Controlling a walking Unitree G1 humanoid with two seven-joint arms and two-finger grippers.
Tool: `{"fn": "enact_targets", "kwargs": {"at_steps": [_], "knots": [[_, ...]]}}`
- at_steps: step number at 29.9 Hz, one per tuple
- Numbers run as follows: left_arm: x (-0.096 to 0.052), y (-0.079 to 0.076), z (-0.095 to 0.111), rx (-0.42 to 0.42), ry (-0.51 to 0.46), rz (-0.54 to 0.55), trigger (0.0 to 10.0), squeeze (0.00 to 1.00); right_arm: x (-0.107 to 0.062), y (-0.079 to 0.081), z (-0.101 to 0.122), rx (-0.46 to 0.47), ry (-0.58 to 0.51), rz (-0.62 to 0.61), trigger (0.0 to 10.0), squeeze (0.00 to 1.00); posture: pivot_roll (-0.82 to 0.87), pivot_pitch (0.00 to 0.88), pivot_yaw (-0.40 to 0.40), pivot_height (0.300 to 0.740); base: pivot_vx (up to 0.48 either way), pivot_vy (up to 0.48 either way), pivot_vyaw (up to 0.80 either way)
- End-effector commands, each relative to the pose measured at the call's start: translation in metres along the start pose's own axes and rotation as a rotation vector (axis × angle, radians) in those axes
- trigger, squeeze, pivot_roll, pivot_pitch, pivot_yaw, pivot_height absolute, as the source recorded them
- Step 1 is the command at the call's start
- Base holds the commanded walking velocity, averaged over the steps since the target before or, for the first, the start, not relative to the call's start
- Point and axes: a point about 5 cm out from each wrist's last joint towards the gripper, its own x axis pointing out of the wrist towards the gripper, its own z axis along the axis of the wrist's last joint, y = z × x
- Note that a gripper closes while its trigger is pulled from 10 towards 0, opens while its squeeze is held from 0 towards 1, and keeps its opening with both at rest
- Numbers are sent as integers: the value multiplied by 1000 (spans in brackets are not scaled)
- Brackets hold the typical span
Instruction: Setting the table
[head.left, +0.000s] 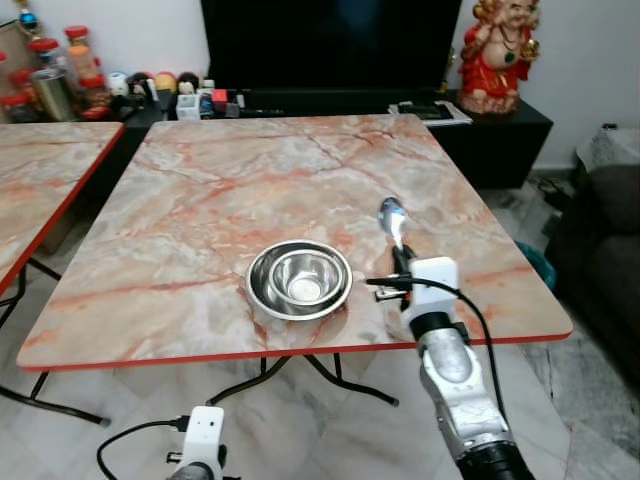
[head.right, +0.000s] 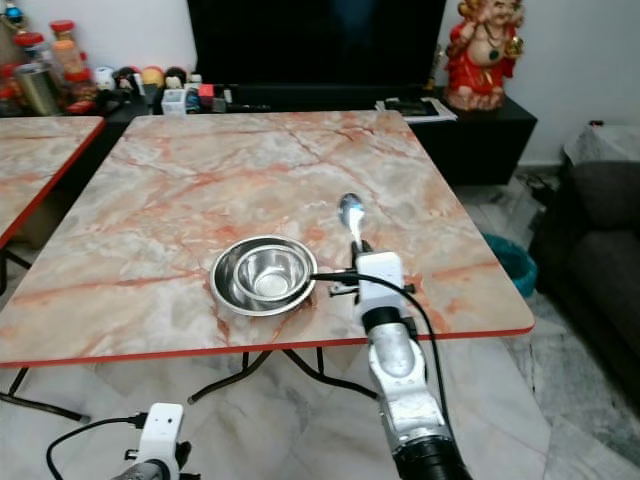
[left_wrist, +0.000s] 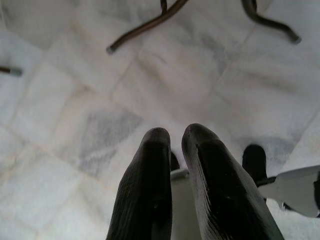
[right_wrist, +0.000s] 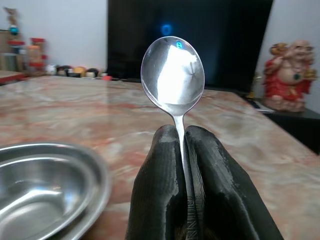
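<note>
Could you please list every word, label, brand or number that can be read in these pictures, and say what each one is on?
None can be read.
Jars and small items on the black cabinet: any labels are too small and blurred.
Papers beside the red figurine: too small to read.
Spoon handle: small stamped letters, too blurred to read.
Steel bowl, marble table: no markings seen.

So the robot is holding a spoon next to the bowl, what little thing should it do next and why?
Probably lower the spoon onto the table just to the right of the steel bowl, then let go. The right pincer is shut on the spoon's handle and holds it above the marble top, bowl end pointing away from the robot. The left pincer hangs idle over the floor.
</note>
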Motion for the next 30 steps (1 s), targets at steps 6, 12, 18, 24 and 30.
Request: {"fn": "enact_targets", "kwargs": {"at_steps": [6, 12, 18, 24, 30], "knots": [[0, 3, 1, 3, 2, 18, 10000, 0, 1, 4, 2, 6, -4, 19, 10000, 0, -3, 0, -29, 736, 0, -91, 0], [0, 4, 0, 1, 3, 18, 10000, 0, 1, 6, 2, 10, -1, 24, 10000, 0, -2, 0, -30, 736, 0, 0, 0], [0, 5, 0, -4, 6, 20, 10000, 0, 1, 9, 1, 17, 5, 33, 10000, 0, -2, 0, -32, 736, 0, 0, 0], [0, 4, 0, -9, 6, 23, 10000, 0, 0, 9, -1, 18, 20, 32, 10000, 0, -2, 0, -32, 736, 0, 0, 0], [0, 5, 0, -6, 7, 26, 10000, 0, 1, 8, -2, 34, 34, 20, 10000, 0, -2, 0, -31, 736, 122, 0, 0]]}}
